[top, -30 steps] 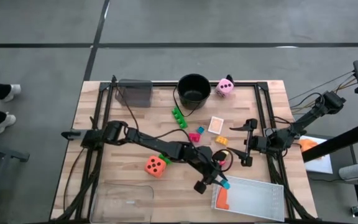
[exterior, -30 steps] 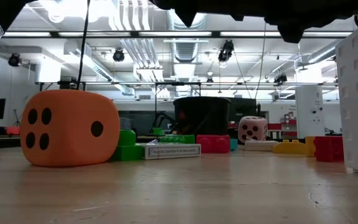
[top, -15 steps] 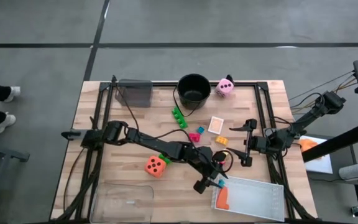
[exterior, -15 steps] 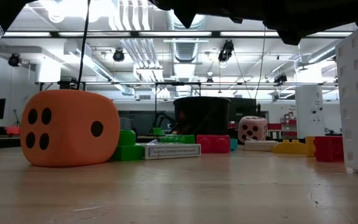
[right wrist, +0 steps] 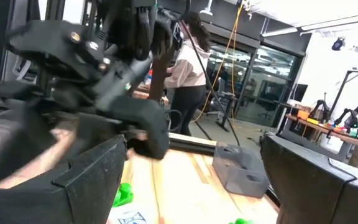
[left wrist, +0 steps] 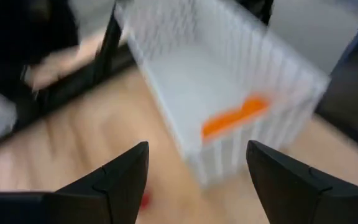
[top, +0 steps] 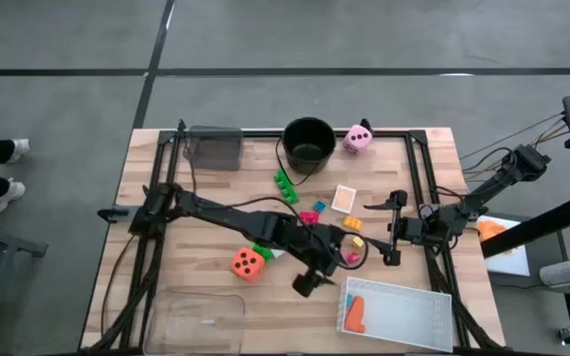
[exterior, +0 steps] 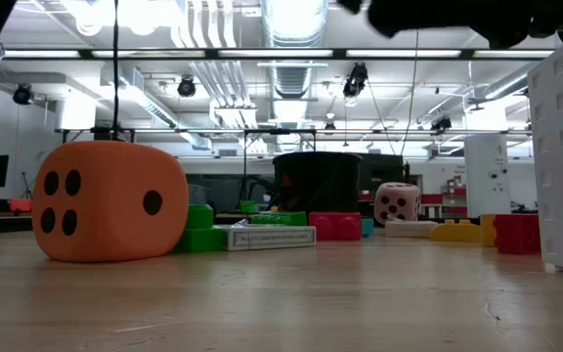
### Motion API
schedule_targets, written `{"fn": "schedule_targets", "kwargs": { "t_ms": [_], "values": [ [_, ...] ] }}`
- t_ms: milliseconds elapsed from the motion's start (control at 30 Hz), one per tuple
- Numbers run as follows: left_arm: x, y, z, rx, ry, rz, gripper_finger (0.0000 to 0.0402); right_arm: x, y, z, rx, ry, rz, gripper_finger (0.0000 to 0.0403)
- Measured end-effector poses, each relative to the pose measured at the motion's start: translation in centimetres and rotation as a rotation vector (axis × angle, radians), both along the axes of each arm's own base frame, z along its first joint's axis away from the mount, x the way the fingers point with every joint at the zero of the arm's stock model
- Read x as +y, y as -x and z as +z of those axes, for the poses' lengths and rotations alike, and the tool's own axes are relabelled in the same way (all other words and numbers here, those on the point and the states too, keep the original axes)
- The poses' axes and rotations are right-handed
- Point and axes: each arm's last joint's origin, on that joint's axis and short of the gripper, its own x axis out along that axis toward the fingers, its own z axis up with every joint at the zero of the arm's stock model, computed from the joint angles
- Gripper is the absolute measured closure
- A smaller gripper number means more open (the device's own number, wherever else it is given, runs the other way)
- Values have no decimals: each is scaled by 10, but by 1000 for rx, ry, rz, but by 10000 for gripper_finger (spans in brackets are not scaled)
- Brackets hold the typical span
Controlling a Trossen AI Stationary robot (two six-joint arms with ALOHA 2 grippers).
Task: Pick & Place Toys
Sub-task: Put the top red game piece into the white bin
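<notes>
Left tool (left wrist: 194, 180) wide, empty, beside white tray (top: 404, 314), orange die (top: 246, 263) nearby

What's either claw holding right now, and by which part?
Nothing. The left claw is open and empty near the white tray, which holds an orange toy. The right claw is open too, parked at the table's right side.

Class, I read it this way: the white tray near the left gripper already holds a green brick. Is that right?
Not quite. The long toy in the white tray is orange, not green, as the high and left wrist views show. The tray does lie near the left gripper.
</notes>
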Motion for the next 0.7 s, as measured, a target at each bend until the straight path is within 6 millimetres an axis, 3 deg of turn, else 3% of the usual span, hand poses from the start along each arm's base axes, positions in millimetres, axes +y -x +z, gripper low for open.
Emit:
{"fn": "schedule_targets", "kwargs": {
  "t_ms": [133,233,500,700],
  "values": [
    [9,14,1,128,-83,83,131,0,0,0,2,-2,1,41],
    [17,16,-11,178,-77,122,131,0,0,-1,9,-8,7,41],
    [43,26,-51,-107,148,150,131,3,-4,-7,44,-11,14,41],
    [93,56,-61,-129,235,330,130,3,-5,-9,51,-14,15,41]
  ]
}}
